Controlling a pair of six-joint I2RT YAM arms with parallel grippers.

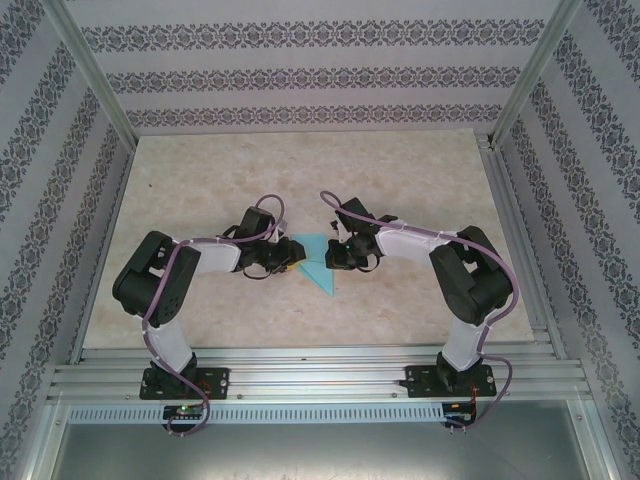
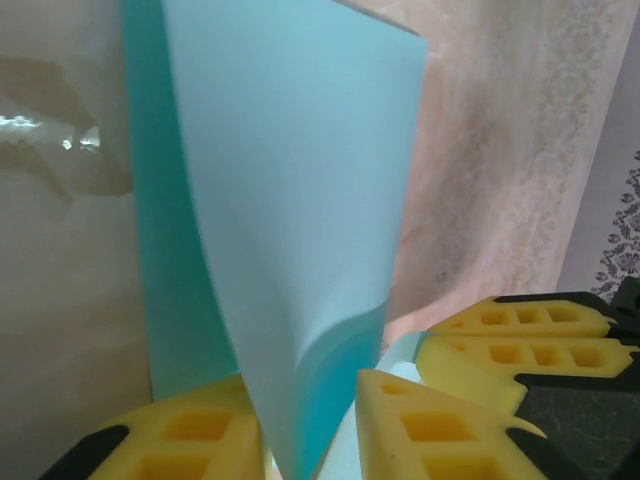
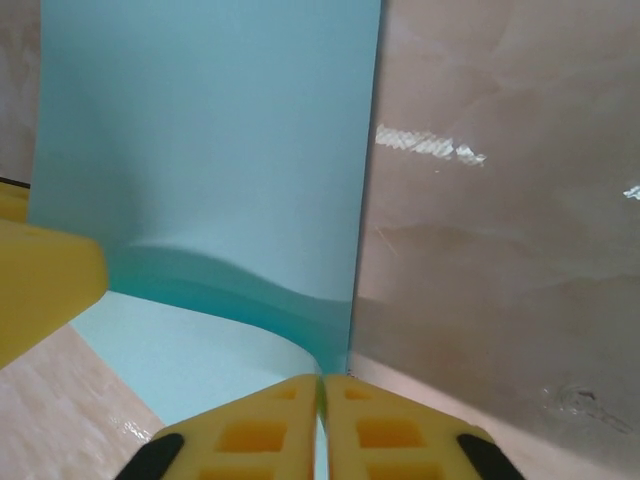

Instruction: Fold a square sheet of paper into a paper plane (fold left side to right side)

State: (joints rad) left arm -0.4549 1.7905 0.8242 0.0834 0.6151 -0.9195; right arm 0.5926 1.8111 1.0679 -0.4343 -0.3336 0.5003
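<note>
Paper sheet (image 1: 318,262) was found at mid-surface (image 1: 300,170), partly lying flat and partly curled upward, with both pincers brought in close from either side. Right pincer (image 3: 322,380) was clenched on the sheet's edge, its yellow pads all but touching and a thin sliver of paper pinched between them. Left pincer (image 2: 305,385) was set astride the raised flap with a gap left between its fingers, so whether the flap was actually gripped could not be told.
</note>
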